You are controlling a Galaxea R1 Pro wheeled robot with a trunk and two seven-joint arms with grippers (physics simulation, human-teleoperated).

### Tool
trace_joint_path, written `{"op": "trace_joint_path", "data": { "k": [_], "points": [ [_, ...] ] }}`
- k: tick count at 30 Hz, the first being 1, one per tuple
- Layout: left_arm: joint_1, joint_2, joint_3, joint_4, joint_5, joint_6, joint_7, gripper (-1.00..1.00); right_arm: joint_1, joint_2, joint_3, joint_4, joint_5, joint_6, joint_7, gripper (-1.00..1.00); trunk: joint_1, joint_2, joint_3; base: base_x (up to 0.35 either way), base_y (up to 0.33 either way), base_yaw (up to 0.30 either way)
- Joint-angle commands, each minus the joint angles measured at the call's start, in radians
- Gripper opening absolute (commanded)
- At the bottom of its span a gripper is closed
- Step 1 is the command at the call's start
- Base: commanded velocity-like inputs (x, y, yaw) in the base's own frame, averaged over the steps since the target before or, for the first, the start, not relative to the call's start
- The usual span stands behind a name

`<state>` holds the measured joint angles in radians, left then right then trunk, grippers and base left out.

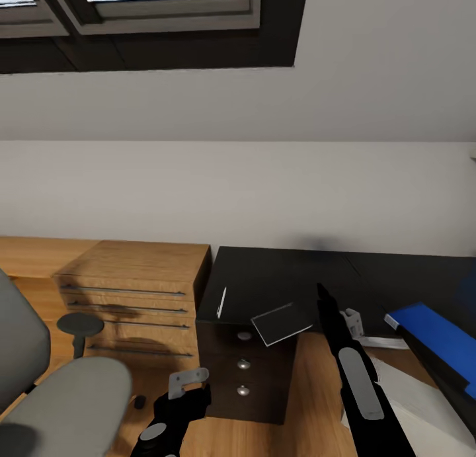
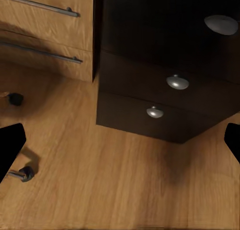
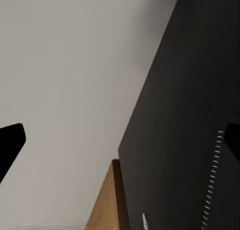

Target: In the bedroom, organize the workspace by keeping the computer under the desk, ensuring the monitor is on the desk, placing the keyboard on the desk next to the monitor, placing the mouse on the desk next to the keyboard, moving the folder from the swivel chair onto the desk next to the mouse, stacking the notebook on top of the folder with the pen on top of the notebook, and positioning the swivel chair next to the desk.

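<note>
- Head view: the folder [image 1: 433,331] already lies on the black counter [image 1: 277,278], at its right end. The notebook [image 1: 281,323] sits on the counter's front edge left of the folder, above the drawer pedestal [image 1: 243,371], partly overhanging and not stacked. A thin pale stick, likely the pen [image 1: 221,303], lies on the counter left of the notebook. The swivel chair [image 1: 46,384] stands well left of the counter, in front of the wood cabinet [image 1: 132,291]. My judgement: stacking and the chair's move remain.
- Head view: the right gripper [image 1: 322,291] reaches over the counter just beside the notebook; the left gripper [image 1: 188,379] hangs low before the pedestal, grasping nothing.
- Left wrist view: fingertips spread wide over the floor [image 2: 120,185]; pedestal knobs and chair casters [image 2: 22,174] are nearby.
- Right wrist view: fingertips spread wide, empty, over the counter top and wall.
</note>
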<state>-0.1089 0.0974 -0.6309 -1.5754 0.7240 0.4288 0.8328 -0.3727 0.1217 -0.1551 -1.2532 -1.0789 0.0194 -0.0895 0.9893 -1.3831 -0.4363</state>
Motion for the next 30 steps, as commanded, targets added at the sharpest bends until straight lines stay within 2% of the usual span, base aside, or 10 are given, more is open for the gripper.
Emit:
{"op": "trace_joint_path", "data": {
  "k": [1,11,30],
  "points": [
    [-0.002,0.001,-0.003,-0.001,0.005,0.002,0.008,1.0,0.0,0.0,-0.001,-0.002,-0.009,0.002,-0.004,1.0,-0.001,-0.001,-0.001,-0.305,0.0,0.269],
    [-0.002,-0.002,-0.001,0.011,0.008,0.001,0.004,1.0,-0.001,-0.002,-0.005,-0.002,-0.009,0.002,-0.003,1.0,-0.001,-0.001,-0.001,-0.329,0.0,0.207],
    [-0.002,-0.002,0.0,0.036,0.009,0.001,0.002,1.0,0.0,-0.007,-0.004,-0.005,-0.009,0.004,0.003,1.0,-0.001,-0.001,-0.001,-0.307,0.0,0.016]
  ]
}}
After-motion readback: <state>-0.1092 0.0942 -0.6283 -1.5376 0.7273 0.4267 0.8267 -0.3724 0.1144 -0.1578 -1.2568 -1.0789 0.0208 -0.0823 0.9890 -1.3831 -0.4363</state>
